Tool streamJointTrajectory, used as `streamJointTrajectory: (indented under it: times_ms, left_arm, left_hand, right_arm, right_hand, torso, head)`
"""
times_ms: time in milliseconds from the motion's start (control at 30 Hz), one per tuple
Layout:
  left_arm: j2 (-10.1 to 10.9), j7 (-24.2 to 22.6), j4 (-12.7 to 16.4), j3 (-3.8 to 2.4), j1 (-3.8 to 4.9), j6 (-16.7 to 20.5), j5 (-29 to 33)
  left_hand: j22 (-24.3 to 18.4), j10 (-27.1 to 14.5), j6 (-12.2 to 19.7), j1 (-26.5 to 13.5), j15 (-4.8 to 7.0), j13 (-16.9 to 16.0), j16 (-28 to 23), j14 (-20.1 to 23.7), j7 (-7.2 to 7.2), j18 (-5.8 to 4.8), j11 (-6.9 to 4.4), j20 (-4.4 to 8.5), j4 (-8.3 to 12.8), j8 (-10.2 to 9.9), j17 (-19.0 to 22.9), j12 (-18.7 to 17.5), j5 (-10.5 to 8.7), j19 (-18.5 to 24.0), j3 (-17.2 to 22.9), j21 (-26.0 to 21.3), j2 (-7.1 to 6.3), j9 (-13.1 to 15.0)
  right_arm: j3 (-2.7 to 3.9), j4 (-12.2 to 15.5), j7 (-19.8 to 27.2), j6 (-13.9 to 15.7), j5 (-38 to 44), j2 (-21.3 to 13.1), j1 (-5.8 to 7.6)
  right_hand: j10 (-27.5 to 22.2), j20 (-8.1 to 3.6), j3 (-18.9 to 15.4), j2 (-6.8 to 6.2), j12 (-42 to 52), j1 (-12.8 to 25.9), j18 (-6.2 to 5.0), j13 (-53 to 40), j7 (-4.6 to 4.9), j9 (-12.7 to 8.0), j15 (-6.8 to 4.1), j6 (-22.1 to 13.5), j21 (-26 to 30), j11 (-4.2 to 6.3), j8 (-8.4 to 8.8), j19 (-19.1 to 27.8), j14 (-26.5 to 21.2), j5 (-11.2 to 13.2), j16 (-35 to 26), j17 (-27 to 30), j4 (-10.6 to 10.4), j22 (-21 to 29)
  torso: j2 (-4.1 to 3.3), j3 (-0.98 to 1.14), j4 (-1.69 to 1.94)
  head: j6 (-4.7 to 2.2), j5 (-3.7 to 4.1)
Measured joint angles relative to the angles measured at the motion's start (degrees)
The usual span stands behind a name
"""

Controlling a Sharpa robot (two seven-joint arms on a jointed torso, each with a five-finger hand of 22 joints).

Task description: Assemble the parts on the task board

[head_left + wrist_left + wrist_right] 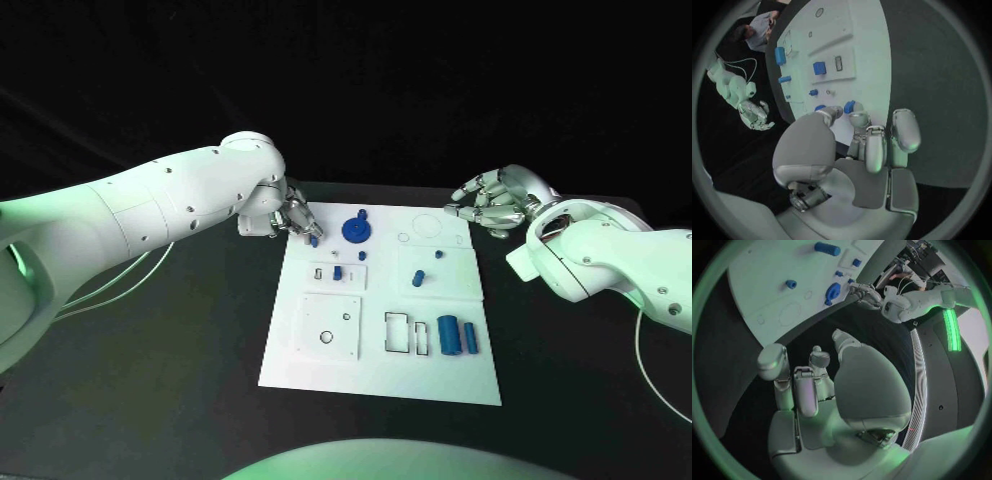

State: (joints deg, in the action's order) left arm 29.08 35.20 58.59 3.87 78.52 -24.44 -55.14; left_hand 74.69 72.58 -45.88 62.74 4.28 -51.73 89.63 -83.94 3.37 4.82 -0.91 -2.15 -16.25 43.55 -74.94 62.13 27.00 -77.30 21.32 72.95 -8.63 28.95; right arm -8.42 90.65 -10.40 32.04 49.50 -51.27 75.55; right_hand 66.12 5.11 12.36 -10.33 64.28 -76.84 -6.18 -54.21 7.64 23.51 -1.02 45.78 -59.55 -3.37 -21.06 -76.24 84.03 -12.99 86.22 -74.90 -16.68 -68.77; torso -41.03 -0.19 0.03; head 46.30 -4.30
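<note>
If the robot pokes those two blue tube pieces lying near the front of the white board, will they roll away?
Probably yes. The two blue tube pieces look round and lie on their sides on the flat white board, so a sideways push would likely roll them. They look small, so probably light, and stiff rather than bendy.

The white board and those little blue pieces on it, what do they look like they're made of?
The task board looks like a flat matte white plastic sheet: even colour, no glare, neat cut-out outlines; painted metal is possible. The blue pieces, such as the round disc and the two cylinders, look like solid moulded or printed plastic: uniform saturated blue with only a soft sheen.
</note>
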Motion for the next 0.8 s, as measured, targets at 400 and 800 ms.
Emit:
streamJointTrajectory:
  times_ms: [400,800]
  left_arm:
    - [0.19,-0.02,0.08,-0.02,0.0,0.57,1.72]
    - [2.75,0.0,3.65,-0.15,-0.08,2.64,4.94]
  left_hand:
    - [0.28,0.07,1.66,8.18,0.0,-0.92,0.0,0.0,-0.59,0.0,-0.42,0.0,0.54,5.1,0.01,1.49,-14.67,0.0,15.86,-0.67,0.67,0.47]
    - [0.27,0.78,1.88,6.41,0.0,-1.98,0.0,0.0,-0.4,0.0,-0.39,0.0,1.3,7.26,0.02,2.51,-15.49,0.0,18.24,-0.67,0.37,0.47]
  right_arm:
    - [0.0,-0.04,-0.2,-0.04,0.0,-0.03,0.0]
    - [0.0,-0.09,-0.34,-0.09,0.02,-0.15,0.0]
  right_hand:
    - [0.0,0.0,0.0,0.0,0.0,0.0,0.0,0.0,0.0,0.0,0.0,0.0,0.0,0.0,-0.23,0.0,0.0,0.0,0.0,-0.05,0.0,0.01]
    - [0.0,0.0,0.0,0.0,0.0,0.0,0.0,0.0,0.0,0.0,0.0,0.0,0.0,0.0,-0.23,0.0,0.0,0.0,0.0,-0.04,0.0,-0.06]
  torso:
    - [0.05,-0.01,0.04]
    - [0.09,-0.01,0.05]
  head:
    - [0.17,-0.14]
    - [0.2,-0.27]
